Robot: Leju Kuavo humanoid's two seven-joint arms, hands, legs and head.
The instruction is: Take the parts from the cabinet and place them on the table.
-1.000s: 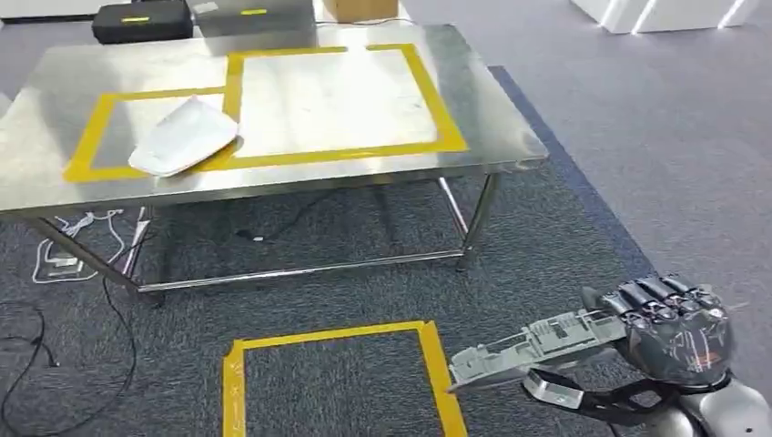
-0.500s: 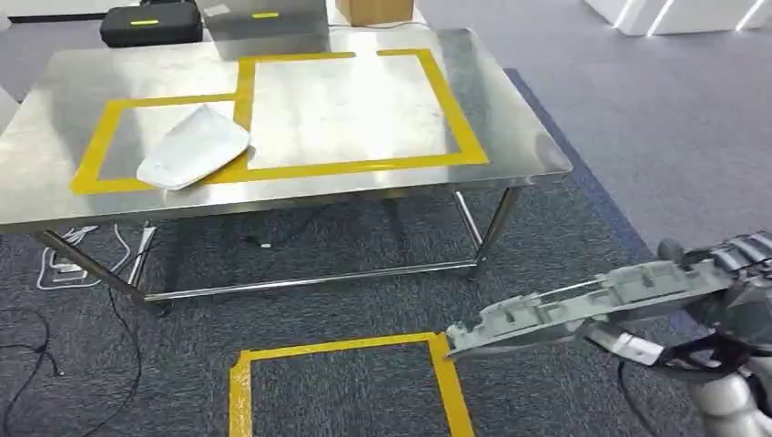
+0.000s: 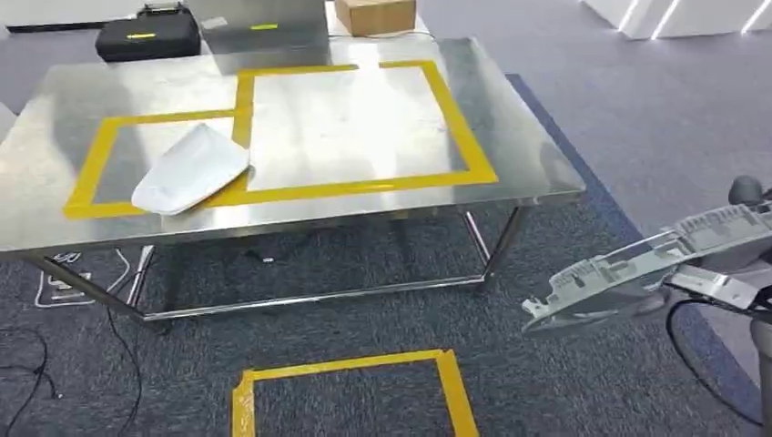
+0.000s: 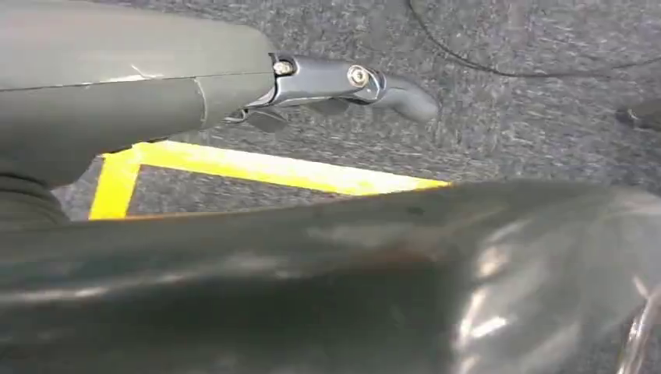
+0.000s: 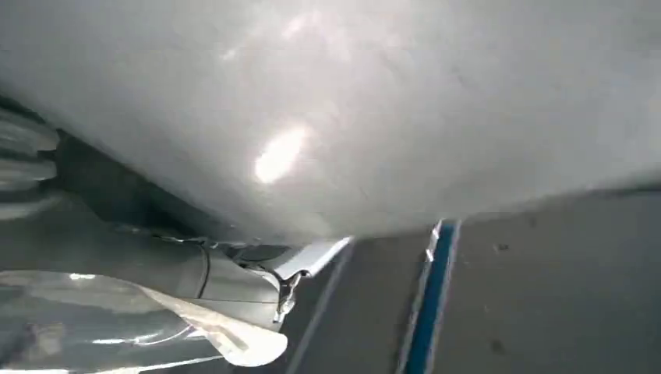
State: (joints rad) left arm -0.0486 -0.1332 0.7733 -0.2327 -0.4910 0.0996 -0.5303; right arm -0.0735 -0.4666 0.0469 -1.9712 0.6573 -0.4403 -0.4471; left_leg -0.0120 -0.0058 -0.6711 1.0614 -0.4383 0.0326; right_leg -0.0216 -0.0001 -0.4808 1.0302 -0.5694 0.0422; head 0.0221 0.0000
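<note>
A long grey ribbed plastic part point(image 3: 637, 269) hangs in the air at the right, beyond the near right corner of the steel table point(image 3: 510, 118) and below its top. My right hand point(image 3: 748, 193) holds its far end at the picture's edge, mostly hidden by the part. The right wrist view looks up at the part's pale underside point(image 5: 351, 101). A white curved part point(image 3: 191, 168) lies on the table, across the near edge of the left yellow taped box. My left hand point(image 4: 343, 78) hangs over the carpet, a dark finger stretched out, holding nothing.
The larger yellow taped box point(image 3: 460, 123) marks the table's right half. A black case point(image 3: 155, 32), a grey box point(image 3: 264, 23) and a cardboard box point(image 3: 375, 14) stand along its far edge. A yellow taped square point(image 3: 346, 369) and cables point(image 3: 55, 273) lie on the carpet.
The whole view has shifted, so the camera moved. My right hand has carried the grey part up and to the right, from low near the floor square to about the height of the table's frame.
</note>
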